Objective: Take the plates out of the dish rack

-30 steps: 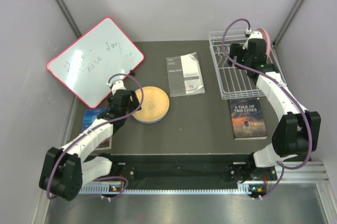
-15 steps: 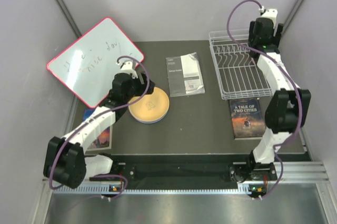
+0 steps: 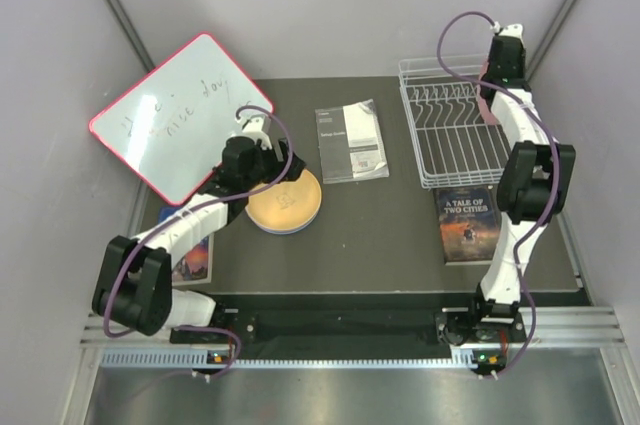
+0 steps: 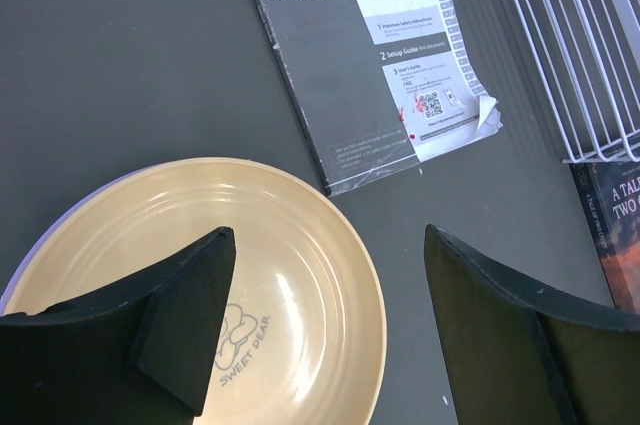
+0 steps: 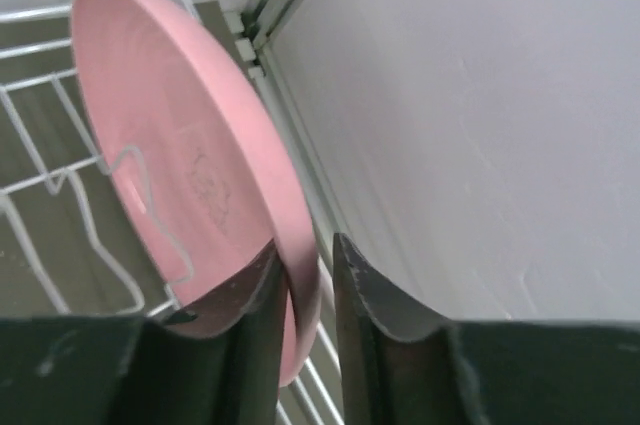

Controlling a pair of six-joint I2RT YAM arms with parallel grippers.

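My right gripper (image 5: 305, 245) pinches narrow on the rim of the round pink plastic plate (image 5: 190, 145). The plate stands on edge ahead of my fingers, in the white wire dish rack (image 3: 455, 145), with a pale wall (image 5: 480, 125) just beside. My left gripper (image 4: 328, 235) gapes wide over the round orange plate (image 4: 290, 285) on the dark grey table (image 4: 120, 45).

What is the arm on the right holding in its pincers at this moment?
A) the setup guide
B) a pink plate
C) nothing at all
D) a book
B: in the right wrist view the right gripper is shut on the rim of the pink plate, which is held on edge at the dish rack.
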